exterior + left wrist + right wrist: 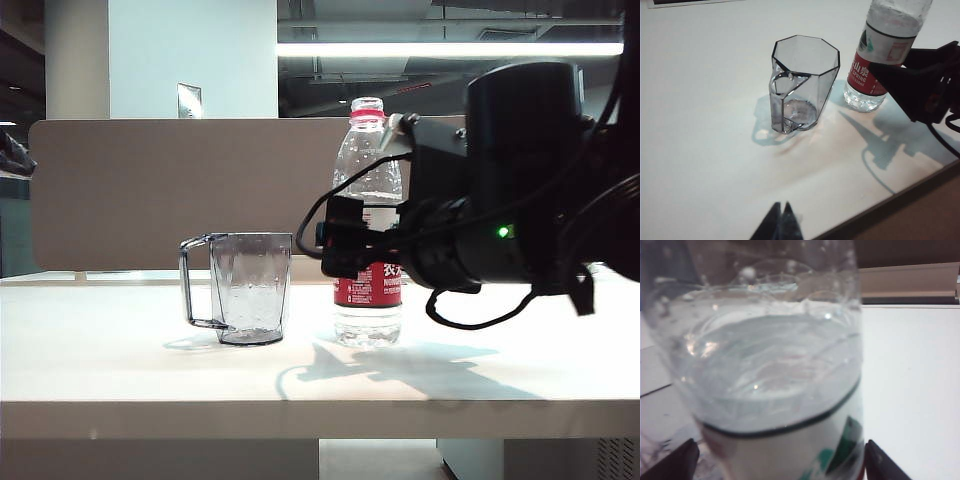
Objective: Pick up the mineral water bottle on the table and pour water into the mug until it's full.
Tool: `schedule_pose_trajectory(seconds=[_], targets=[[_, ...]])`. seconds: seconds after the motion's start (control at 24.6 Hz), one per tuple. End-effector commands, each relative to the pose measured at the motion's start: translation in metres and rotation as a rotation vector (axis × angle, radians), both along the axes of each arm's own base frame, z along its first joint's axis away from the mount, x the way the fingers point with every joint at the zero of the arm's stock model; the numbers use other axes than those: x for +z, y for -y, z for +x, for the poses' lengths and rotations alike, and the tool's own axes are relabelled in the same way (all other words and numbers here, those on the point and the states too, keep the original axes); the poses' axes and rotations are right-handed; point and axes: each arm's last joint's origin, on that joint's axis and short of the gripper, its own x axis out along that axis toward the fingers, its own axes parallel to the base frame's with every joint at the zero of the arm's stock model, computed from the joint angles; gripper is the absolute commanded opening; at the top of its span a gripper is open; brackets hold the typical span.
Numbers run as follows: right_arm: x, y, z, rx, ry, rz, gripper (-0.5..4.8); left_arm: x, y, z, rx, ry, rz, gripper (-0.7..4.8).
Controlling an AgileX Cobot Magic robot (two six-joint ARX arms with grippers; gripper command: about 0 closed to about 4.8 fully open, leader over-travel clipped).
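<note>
1. Bottle and mug stand upright, near each other, on the table (120,370): the mineral water bottle (369,180) right of the mug (248,288) in the exterior view.
2. Right gripper (780,460) reaches the bottle at label height, fingers (675,462) spread wide either side, not pressing it.
3. Left gripper (781,222) hangs above the table's near edge, tips pressed together.
4. Water (765,370) fills the bottle above its label; the mug looks empty.

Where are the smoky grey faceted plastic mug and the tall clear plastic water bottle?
Smoky grey faceted plastic mug (250,288): exterior view, middle of its wall.
Tall clear plastic water bottle with red-and-white label (887,37): left wrist view, on its label.
</note>
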Motion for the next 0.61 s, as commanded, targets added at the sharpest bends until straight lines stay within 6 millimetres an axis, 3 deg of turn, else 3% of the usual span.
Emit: schedule_pose_trajectory(seconds=[0.04,0.28,0.61], targets=[[0.0,-0.001,0.009,-0.017,0.019,-0.001,4.54,0.002,0.0,0.0,-0.004,0.013,-0.011,-0.02],[-0.004,-0.006,0.028,-0.04,0.006,-0.012,4.54,0.002,0.0,0.0,-0.003,0.014,-0.011,-0.02],[-0.005,-0.01,0.034,-0.041,0.009,-0.01,4.32,0.002,0.0,0.0,-0.003,0.014,-0.011,-0.02]])
